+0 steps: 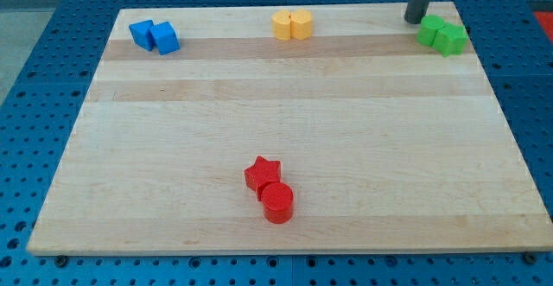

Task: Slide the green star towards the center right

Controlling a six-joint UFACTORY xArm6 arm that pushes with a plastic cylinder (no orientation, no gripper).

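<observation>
Fingers you will not find on this arm: it ends in a plain dark rod, so nothing is clenched, released or grasped, and my tip (415, 20) rests on the board just to the view's left of the green pair, close to it, though you cannot tell whether it touches. Look at the board's top right corner for the green star (430, 32): it sits pressed against a second green block (451, 39) on its left, and the two read almost as one lump, so you can only roughly make out the star's points and cannot tell which way any of them faces. The pair's long axis runs left to right, dipping slightly toward the view's bottom on the right side. Both pieces are bright, glossy green with a darker shaded face toward the view's bottom. Moving outward from the star, you see two yellow blocks (292, 24) touching each other well to its left along the same top edge, then two blue blocks (155, 35) farther left near the top left corner. Far below and left of the star, a red star (262, 174) touches a red cylinder (277, 202). All rest on a pale wooden board (285, 113).
</observation>
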